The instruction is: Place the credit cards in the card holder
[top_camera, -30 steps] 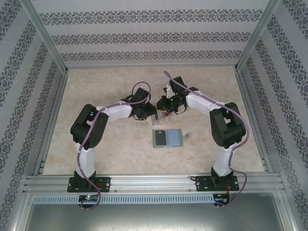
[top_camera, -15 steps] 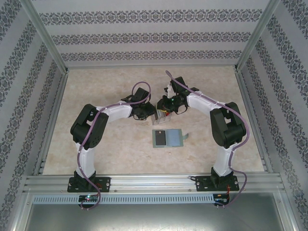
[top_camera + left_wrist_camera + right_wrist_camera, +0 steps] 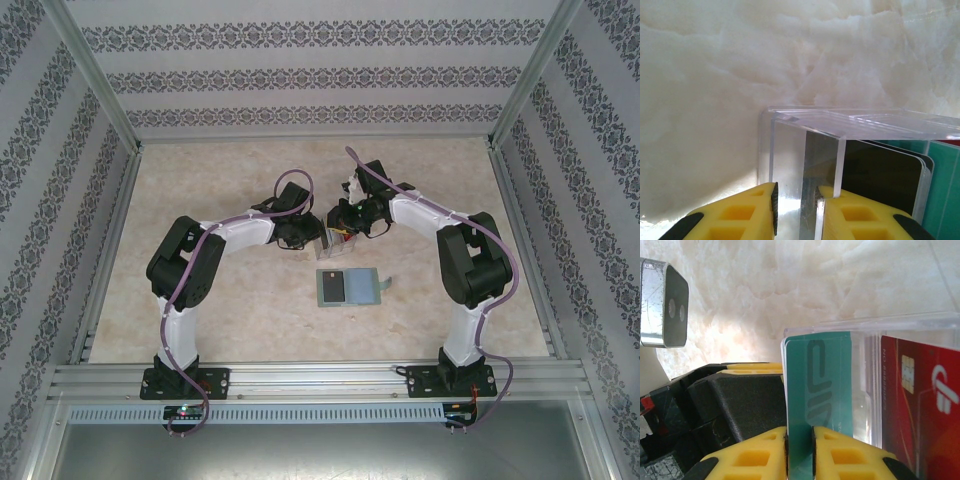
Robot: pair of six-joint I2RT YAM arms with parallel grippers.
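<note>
The step in hand looks like drawing one card out of the clear box (image 3: 805,120) so it can go to the card holder (image 3: 330,288). The left fingers (image 3: 765,200) are closed on the box's end wall, with the clear corner post sitting between them. Beyond them inside the box stands a dark card (image 3: 880,175). The right fingers (image 3: 777,452) are part open just in front of the teal card (image 3: 822,380), with its face showing between the pads. That card stands upright straight ahead of them, packed against others. A red card (image 3: 920,390) stands to their right behind a clear wall. The holder lies flat on the counter (image 3: 200,320), on the arm-base side of both sets of fingers and apart from the box. To do this well, I judge the right fingers should pull the teal card straight along its own plane. Twisting it could wedge it against the neighbouring cards or the wall. The left fingers should hold the box firmly so it does not tip. The thin wall looks slippery, and if it slips the whole box may lift with the card. If the pinch is near the card's edge, the card could pivot once it is free.
</note>
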